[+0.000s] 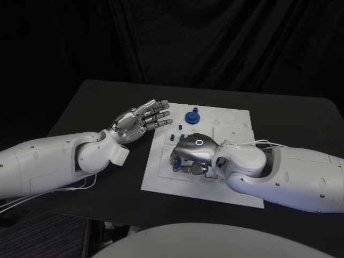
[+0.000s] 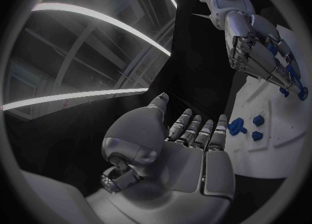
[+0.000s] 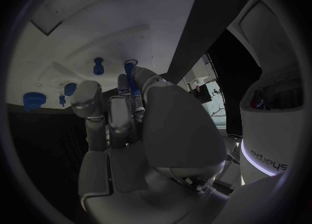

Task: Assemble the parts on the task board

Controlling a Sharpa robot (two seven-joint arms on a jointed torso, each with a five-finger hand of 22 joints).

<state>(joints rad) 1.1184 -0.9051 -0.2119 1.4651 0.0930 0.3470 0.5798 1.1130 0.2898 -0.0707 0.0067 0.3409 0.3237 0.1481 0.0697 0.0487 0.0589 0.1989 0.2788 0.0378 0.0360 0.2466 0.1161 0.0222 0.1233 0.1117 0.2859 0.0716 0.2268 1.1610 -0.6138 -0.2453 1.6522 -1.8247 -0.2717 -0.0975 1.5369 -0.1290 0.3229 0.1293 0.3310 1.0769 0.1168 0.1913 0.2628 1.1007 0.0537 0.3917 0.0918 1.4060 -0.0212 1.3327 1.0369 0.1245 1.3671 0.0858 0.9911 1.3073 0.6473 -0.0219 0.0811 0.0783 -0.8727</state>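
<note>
The head view looks down at a moderate slant from above the near edge of the table (image 1: 87, 102), far enough back to take in the whole board (image 1: 219, 188) at centre. The left wrist view sits close behind the left hand (image 2: 189, 151), facing past its fingers toward the board (image 2: 273, 130) at 3 o'clock. The right wrist view sits close behind the right hand (image 3: 130, 125), looking down onto the board (image 3: 65, 52) at 11 o'clock. All three views share the board; the head and left wrist views also share the right hand (image 1: 191, 153).
</note>
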